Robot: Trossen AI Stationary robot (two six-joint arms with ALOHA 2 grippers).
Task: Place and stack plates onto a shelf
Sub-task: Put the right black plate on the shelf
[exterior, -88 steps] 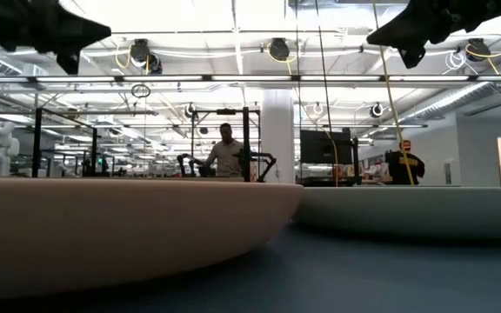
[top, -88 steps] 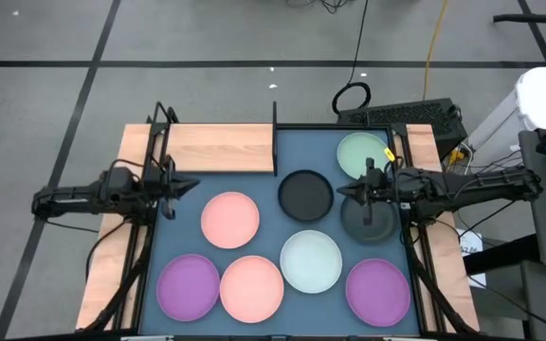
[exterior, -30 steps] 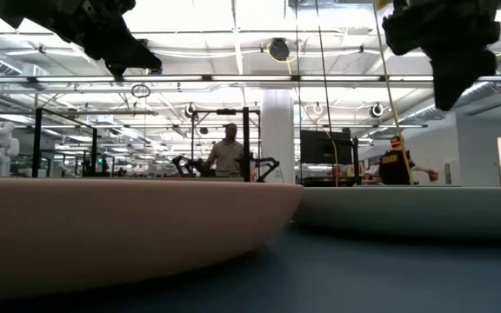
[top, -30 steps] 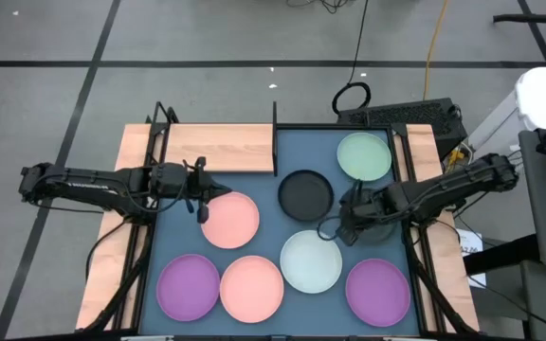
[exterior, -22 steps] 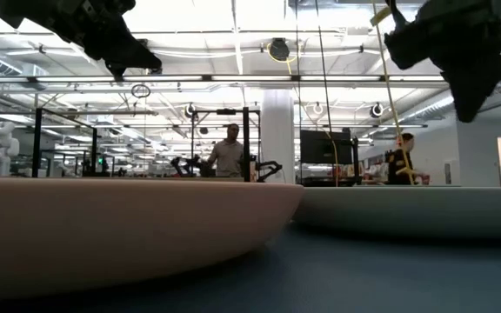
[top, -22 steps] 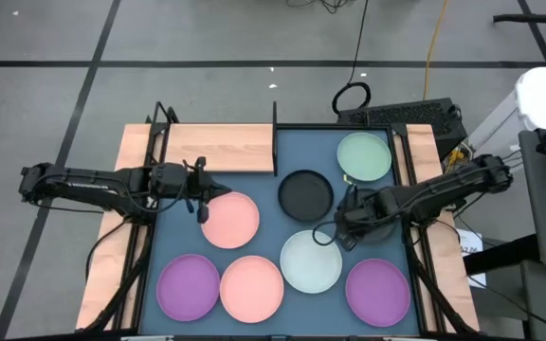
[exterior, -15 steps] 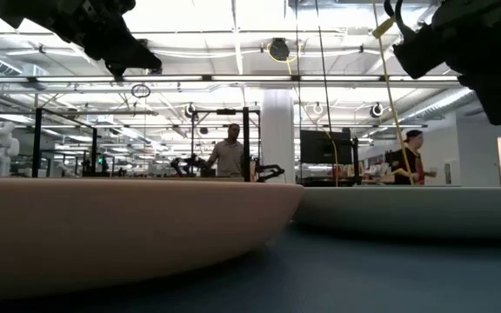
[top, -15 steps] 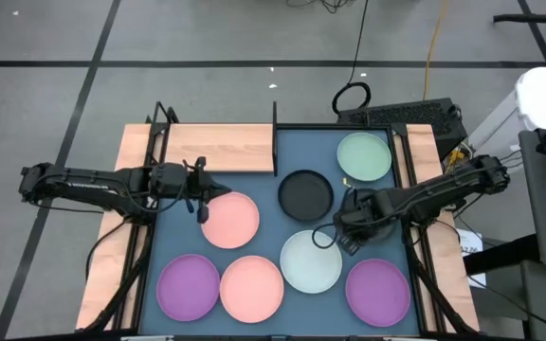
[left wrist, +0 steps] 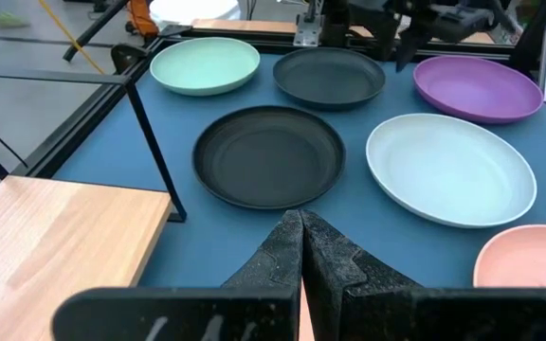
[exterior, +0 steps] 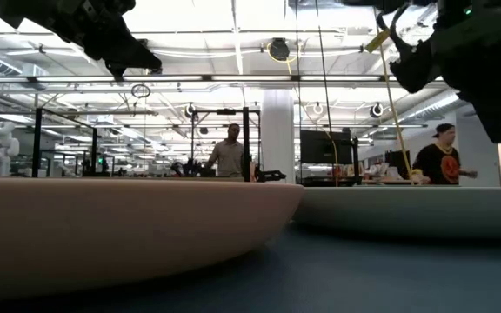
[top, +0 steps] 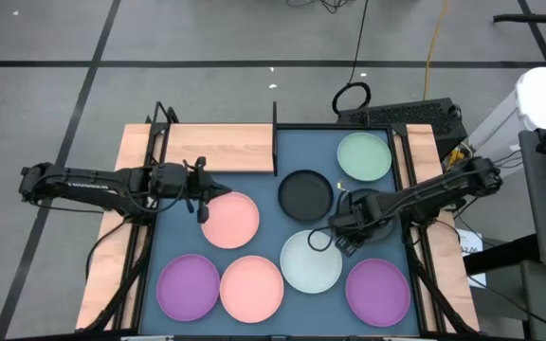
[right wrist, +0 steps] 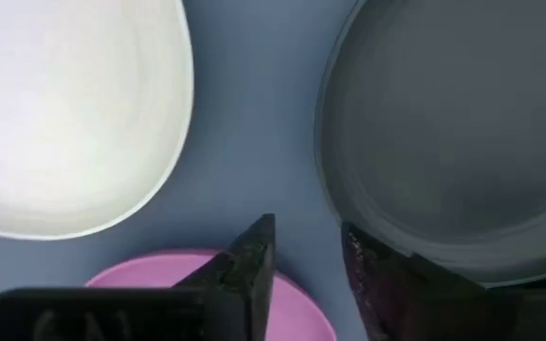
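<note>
The left pincer (top: 204, 204) hangs at the far-left rim of a smooth round pink plate (top: 230, 219), its two dark textured fingers (left wrist: 282, 254) pressed together and empty, the long dark arm reaching in level from the left edge of the surface. Behind it lies the shelf (top: 219, 149), a pale wood-grain rectangular board with thin black metal posts, bare of plates. The plates are all shallow matte plastic discs with low raised rims, lying flat on a blue-grey mat (top: 263, 195) that covers the wooden surface: a purple one (top: 189, 287) and a second pink one (top: 252, 287) along the near edge, a black one (top: 306, 194) at the middle, a pale blue-white one (top: 311, 262) nearer, a pale green one (top: 364, 156) at the far right, and another purple one (top: 378, 291) at the near right. The right pincer (top: 336, 239) is angled down between the blue-white plate and a second black plate (right wrist: 444, 133), its jaws parted with a gap and gripping nothing. The low view looks across into a big bright hall with ceiling lights, metal racks and two people standing far back.
</note>
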